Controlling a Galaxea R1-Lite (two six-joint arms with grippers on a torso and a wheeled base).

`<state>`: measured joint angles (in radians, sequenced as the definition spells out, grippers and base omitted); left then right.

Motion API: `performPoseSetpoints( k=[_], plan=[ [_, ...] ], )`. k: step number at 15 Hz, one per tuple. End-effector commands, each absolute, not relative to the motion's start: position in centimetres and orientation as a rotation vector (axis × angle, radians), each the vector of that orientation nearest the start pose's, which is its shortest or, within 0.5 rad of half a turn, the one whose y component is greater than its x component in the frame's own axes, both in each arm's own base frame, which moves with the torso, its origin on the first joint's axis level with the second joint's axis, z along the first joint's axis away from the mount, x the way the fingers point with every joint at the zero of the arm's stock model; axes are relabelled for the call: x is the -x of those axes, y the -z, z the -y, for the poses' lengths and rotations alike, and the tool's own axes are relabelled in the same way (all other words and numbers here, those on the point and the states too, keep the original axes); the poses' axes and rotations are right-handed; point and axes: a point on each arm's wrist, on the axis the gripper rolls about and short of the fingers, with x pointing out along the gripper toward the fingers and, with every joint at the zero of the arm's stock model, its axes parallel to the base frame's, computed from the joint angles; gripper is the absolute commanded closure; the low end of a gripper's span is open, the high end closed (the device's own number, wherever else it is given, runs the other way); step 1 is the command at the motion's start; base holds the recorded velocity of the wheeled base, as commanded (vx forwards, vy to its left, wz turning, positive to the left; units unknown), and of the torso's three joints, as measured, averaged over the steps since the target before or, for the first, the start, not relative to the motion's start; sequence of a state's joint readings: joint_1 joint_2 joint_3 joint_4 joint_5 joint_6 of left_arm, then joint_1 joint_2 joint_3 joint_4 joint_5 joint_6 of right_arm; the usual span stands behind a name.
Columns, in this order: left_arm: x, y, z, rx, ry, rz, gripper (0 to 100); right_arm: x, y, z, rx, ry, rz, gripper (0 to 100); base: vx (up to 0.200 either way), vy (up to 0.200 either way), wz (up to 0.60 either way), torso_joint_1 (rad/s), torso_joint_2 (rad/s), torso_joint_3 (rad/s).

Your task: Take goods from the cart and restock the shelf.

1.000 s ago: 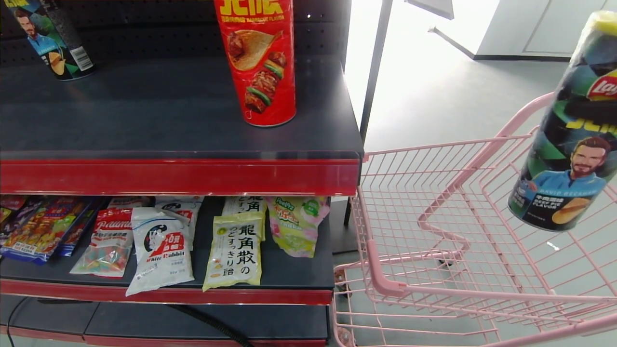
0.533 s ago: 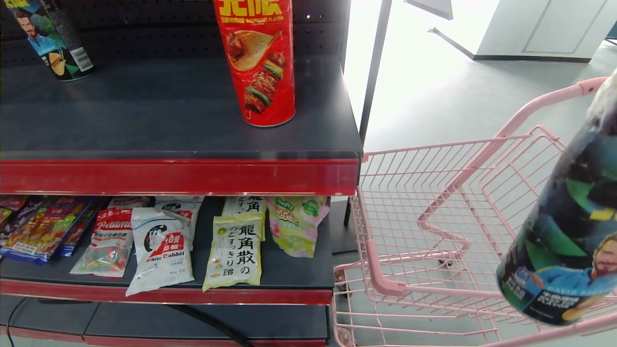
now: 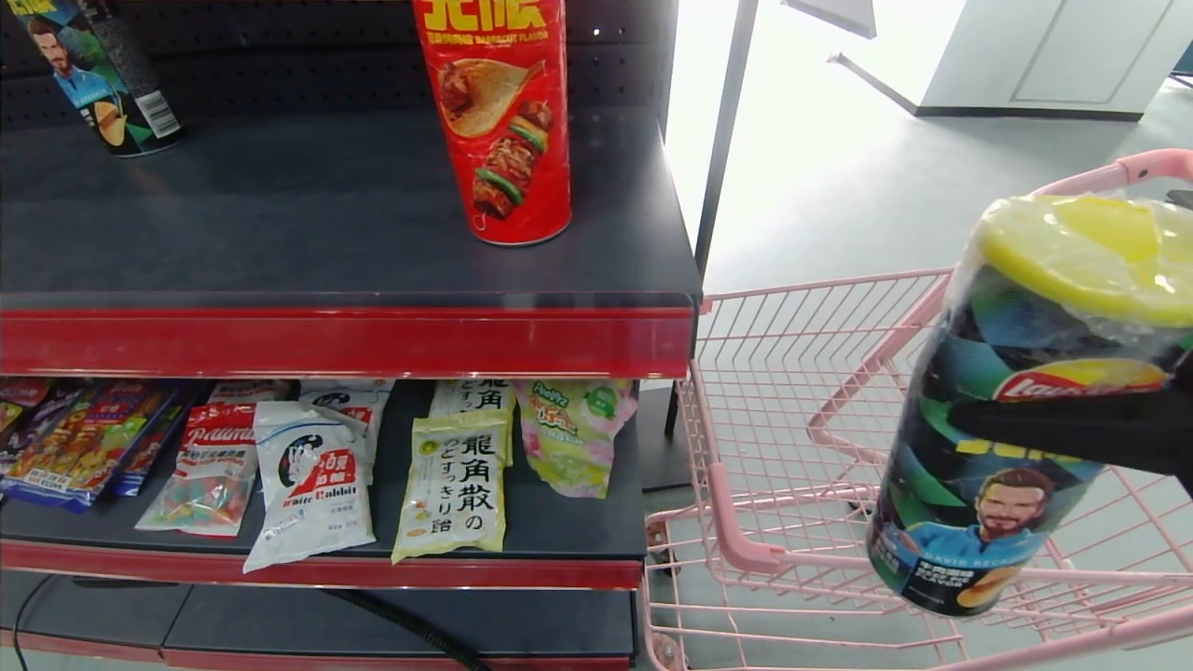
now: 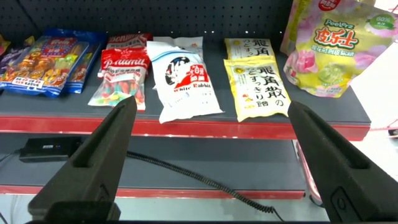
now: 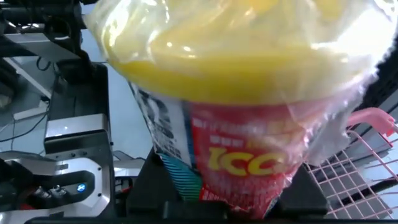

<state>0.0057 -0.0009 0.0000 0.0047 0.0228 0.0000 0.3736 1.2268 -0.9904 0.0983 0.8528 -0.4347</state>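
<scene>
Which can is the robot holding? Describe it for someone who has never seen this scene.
Find the pink cart right of the shelf. There, in the air, a chip can is clamped in the right gripper. Unlike the red can standing on the shelf, it is dark green-blue with a yellow lid under clear wrap.

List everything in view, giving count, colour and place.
held chip can: one, green-blue, yellow lid; above cart
red chip can: one, red; upper shelf
dark chip can: one, green-blue; upper shelf, back left
white bags: two, white; lower shelf
yellow bags: two, yellow; lower shelf
pink-green bag: one; lower shelf, right end
red candy bags: two, red; lower shelf
blue packs: several, blue; lower shelf, left end
shelves: three, dark, red edges; left of cart
cart: one, pink; beside shelves
cable: one, black; under lower shelf
left gripper: one, black, open; facing lower shelf
right gripper: one, black; shut on held chip can
</scene>
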Motion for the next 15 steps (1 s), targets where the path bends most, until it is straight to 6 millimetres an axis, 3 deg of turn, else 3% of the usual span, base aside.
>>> performPoseSetpoints(
  k=[1, 5, 11, 15],
  plan=[
    [2.3, -7.5, 0.0, 0.000, -0.029, -0.005, 0, -17.4, -27.5, -8.9, 0.284, -1.273, -0.124, 100, 0.000, 0.000, 0.00, 0.000, 0.00, 0.000],
    [2.3, -7.5, 0.0, 0.000, -0.029, -0.005, 0, -18.5, -28.5, -9.5, 0.318, -1.210, -0.097, 100, 0.000, 0.000, 0.00, 0.000, 0.00, 0.000],
    [2.3, -7.5, 0.0, 0.000, -0.029, -0.005, 0, -18.1, -28.4, -10.5, 0.361, -1.169, -0.109, 100, 0.000, 0.000, 0.00, 0.000, 0.00, 0.000],
    [2.3, -7.5, 0.0, 0.000, -0.029, -0.003, 0, -17.7, -28.4, -10.0, 0.360, -1.149, -0.106, 100, 0.000, 0.000, 0.00, 0.000, 0.00, 0.000]
  ],
)
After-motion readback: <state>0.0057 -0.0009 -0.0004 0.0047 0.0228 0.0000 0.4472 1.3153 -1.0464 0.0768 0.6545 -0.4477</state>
